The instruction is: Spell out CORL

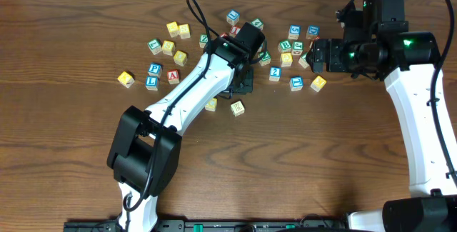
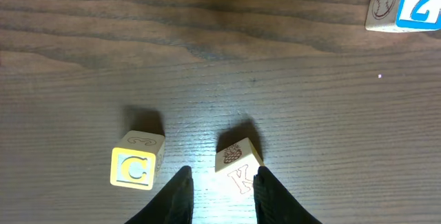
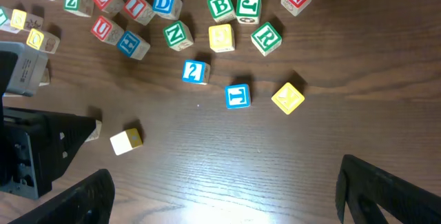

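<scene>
Left end effector (image 2: 222, 180) near K cube (image 2: 238, 163), yellow C cube (image 2: 136, 167) beside

On the counter (image 2: 289, 79), the C cube (image 2: 136, 162) lies left of the K cube (image 2: 238, 162), with a gap between them. The K cube sits just before the left pincer (image 2: 224, 177). The 2 cube (image 2: 413, 3) lies well behind, to the right. From overhead, the L cube (image 1: 151, 83) lies just before the P cube (image 1: 155, 68), and the A cube (image 1: 173, 76) lies beside them on the right.
</scene>
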`<state>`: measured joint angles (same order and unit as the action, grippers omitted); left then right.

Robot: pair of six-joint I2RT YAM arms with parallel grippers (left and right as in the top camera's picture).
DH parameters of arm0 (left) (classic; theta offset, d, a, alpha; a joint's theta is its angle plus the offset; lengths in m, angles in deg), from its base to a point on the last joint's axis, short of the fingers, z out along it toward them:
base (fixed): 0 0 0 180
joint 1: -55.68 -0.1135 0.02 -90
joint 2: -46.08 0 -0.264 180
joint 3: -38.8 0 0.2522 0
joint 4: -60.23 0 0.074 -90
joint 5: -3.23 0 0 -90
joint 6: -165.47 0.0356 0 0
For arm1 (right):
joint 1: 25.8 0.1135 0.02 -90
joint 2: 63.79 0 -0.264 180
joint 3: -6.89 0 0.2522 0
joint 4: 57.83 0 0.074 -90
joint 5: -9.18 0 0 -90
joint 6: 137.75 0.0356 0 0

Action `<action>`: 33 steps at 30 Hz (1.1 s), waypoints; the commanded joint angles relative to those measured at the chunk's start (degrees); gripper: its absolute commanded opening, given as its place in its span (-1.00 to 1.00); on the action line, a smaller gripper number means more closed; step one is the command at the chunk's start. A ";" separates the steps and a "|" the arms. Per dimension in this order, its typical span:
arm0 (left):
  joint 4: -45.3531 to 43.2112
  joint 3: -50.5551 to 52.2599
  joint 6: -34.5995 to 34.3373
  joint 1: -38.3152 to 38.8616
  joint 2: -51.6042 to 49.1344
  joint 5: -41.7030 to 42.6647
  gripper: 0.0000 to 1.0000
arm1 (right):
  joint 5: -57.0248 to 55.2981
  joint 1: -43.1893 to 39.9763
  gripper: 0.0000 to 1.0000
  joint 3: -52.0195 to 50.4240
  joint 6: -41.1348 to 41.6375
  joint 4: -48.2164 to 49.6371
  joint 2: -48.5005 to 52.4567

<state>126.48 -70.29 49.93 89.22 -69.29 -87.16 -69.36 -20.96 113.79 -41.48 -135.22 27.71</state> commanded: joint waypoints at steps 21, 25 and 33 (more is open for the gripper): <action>2.32 -2.51 5.44 -23.45 11.87 -0.55 -0.43 | 7.72 17.22 0.32 -0.44 6.10 10.82 13.44; 1.44 -2.51 5.57 -27.50 11.32 -0.55 -0.43 | 3.56 22.91 0.39 -0.44 7.23 11.74 17.33; 1.44 -2.40 5.57 -29.51 11.30 -0.55 -0.42 | 1.77 26.91 -0.78 -0.44 7.69 11.06 23.98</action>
<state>127.77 -72.63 54.74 59.69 -57.51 -87.16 -66.54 5.33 113.69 -34.36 -123.70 49.37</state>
